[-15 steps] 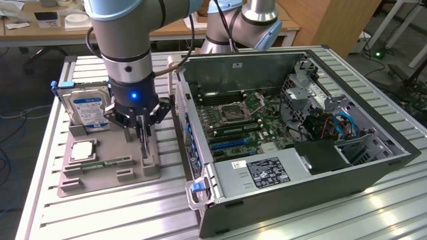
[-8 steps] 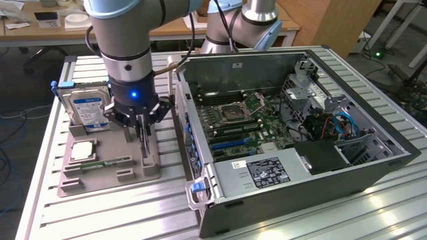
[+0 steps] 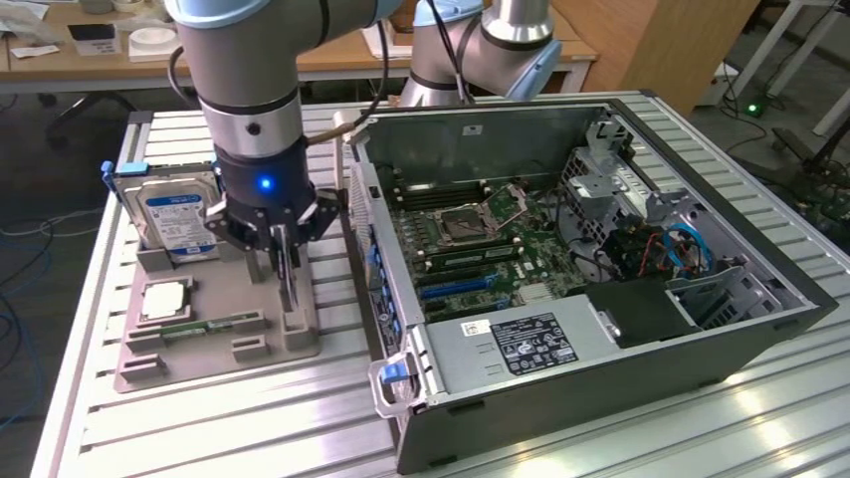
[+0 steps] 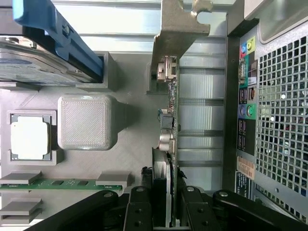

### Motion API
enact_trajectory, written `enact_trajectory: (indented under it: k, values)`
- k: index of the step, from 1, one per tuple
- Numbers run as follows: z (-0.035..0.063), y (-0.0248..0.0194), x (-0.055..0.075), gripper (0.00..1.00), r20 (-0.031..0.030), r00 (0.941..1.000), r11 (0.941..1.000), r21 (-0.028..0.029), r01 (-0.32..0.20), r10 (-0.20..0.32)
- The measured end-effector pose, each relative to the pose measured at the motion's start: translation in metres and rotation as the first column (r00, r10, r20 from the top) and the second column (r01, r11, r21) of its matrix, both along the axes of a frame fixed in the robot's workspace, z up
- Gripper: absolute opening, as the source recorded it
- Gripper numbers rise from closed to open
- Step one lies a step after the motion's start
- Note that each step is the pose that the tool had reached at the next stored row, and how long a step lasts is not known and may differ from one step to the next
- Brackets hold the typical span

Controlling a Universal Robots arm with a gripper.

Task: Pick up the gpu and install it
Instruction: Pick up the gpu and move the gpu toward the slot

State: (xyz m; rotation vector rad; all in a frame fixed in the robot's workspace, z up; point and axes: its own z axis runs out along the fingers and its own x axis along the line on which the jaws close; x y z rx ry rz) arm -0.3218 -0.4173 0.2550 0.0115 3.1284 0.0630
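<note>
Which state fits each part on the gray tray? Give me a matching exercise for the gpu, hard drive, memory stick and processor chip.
1 gpu
2 hard drive
3 memory stick
4 processor chip

A square, lying flat
B upright in a blue carrier
C held by the gripper
D green, lying between gray blocks

Pairs: 1-C, 2-B, 3-D, 4-A

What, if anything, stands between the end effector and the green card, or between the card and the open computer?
Nothing visible separates the end effector from the gpu: its fingers flank the card, standing on edge in the grey holder. Between the gpu and the motherboard rises the rear wall of the computer case.
</note>
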Motion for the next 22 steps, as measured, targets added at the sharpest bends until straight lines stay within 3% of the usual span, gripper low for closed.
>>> enact_trajectory:
  k: [22]
  values:
    - [0.0130,-0.0011,0.000,0.28,0.0000,1.0000,1.0000,0.0000,0.000,0.000]
